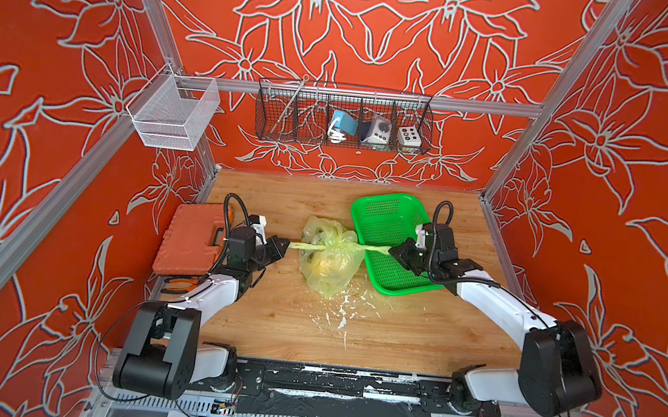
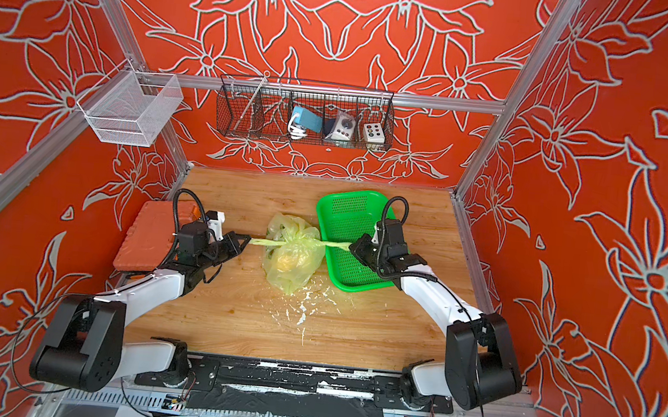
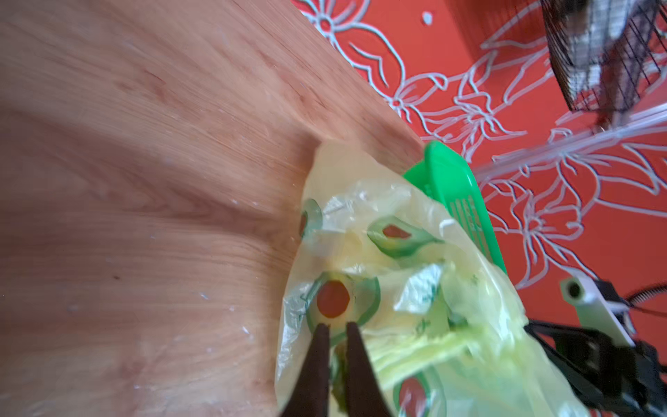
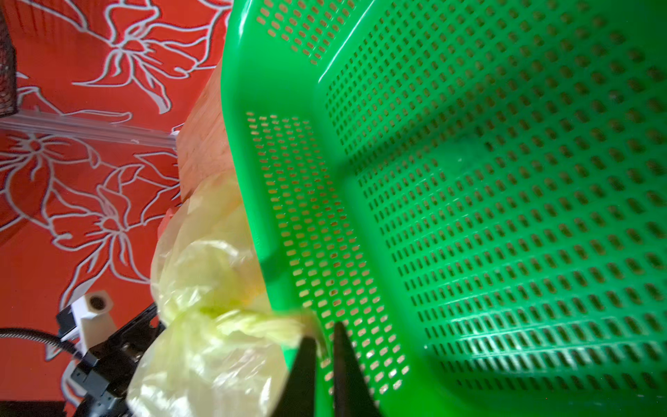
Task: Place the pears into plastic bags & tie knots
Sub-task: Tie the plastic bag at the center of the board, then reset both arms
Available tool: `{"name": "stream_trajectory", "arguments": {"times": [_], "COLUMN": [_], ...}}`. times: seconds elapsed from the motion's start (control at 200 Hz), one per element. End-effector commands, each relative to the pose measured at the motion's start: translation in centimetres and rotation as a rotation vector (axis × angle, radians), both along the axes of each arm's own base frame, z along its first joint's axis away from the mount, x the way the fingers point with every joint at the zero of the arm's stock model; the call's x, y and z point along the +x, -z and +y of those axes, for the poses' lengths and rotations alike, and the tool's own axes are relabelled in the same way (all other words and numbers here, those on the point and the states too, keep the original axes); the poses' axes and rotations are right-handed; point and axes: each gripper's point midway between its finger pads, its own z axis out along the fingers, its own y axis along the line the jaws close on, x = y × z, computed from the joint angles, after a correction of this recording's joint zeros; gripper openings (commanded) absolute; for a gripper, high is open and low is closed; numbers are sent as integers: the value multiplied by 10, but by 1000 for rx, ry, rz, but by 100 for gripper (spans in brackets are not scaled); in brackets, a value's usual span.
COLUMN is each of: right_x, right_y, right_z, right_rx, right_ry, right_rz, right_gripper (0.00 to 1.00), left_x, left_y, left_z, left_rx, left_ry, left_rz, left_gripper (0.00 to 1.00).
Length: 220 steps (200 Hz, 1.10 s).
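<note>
Pale yellow-green plastic bag [image 1: 344, 262]: thin, translucent, printed with green avocado halves with red-brown stones. It lies on the bench [image 1: 353, 336] at frame centre in both top views, its right edge against the green basket. Small green print near the gathered neck in the left wrist view is too blurred to read.

Contents: pears [image 1: 324, 265], seen only as a yellow-orange mass through the film; count cannot be told.

Handles: one strap [image 1: 304, 247] twisted to a cord and drawn toward frame left, other strap [image 1: 374, 248] drawn toward frame right over the basket rim.

Left pincer [image 1: 286, 247]: at the end of the frame-left strap. Its fingers [image 3: 319, 361] stand narrowly apart, a slit between them.

Right pincer [image 1: 391, 252]: above the basket, the strap end at its tips. Its fingers [image 4: 303, 364] are likewise a slit apart.

Green basket [image 1: 389, 223]: perforated plastic, right of centre.

Orange tool case [image 1: 191, 237]: closed, at the bench's left edge.

White flecks [image 1: 341, 310]: scattered on the bench below the bag.

Wire rack [image 1: 342, 143]: on the back wall, holding a white box [image 1: 408, 135] with coloured dots. Any lettering is too small to read.

White mesh basket [image 1: 174, 115]: upper left.
</note>
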Motion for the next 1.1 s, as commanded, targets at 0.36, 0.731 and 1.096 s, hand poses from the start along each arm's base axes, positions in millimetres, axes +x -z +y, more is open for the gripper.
{"name": "stream_trajectory", "arguments": {"times": [0.36,0.731,1.096], "right_x": [34,14,22], "right_y": [-125,-59,32], "right_z": [-134,-236,-191], "right_rx": [-549,-1203,-1148], "right_ry": [305,461,157], "right_rz": [-259,-255,-461], "right_gripper": [98,98,98], "left_x": [34,-37,-30], "left_y": [-147,-58,6], "left_z": [106,98,66], "left_rx": [466,723,693], "left_ry": [-454,-341,-151], "left_rz": [-344,-431,-435], "left_gripper": [98,98,94]}}
